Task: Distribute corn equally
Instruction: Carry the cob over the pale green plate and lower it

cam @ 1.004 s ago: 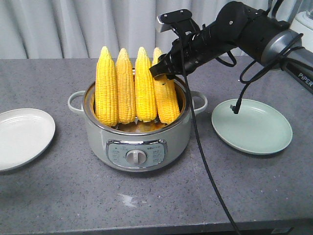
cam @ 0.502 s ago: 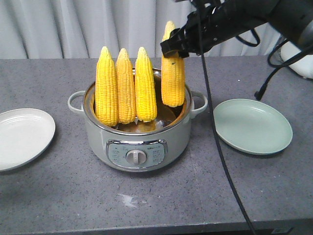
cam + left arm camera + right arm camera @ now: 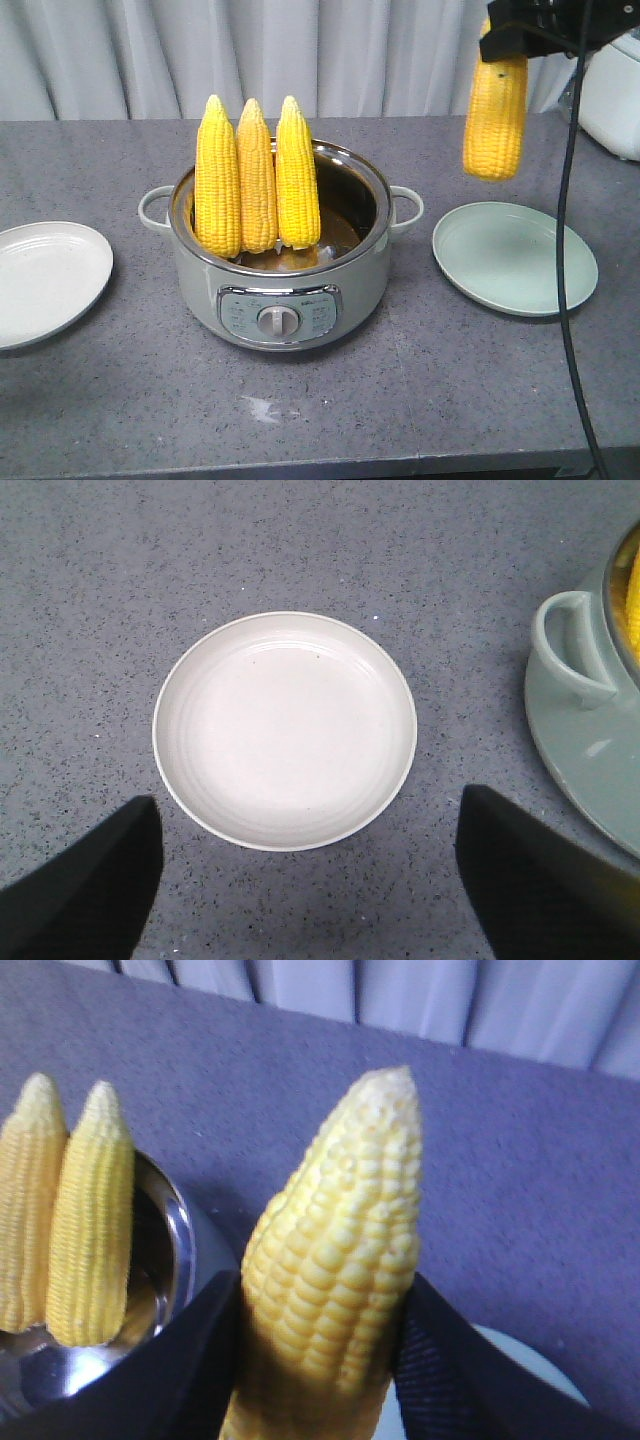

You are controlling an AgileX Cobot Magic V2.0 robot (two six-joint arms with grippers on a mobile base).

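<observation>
Aloft, corn cob (image 3: pixel 495 115), clamped by right fingers (image 3: pixel 195 1370)

Right pincer (image 3: pixel 505 48) raised high, clamped on a corn cob (image 3: pixel 496 115), left pincer (image 3: pixel 308 840) spread wide, facing down

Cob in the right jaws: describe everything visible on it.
The corn cob is bright yellow and husked, with tidy kernel rows tapering to a paler tip. It hangs upright in the air, blunt end down, with the black jaws of the right gripper clamped on both sides near its upper part. It is clear of the pot, near the green plate's far rim, and touches nothing else.
</observation>
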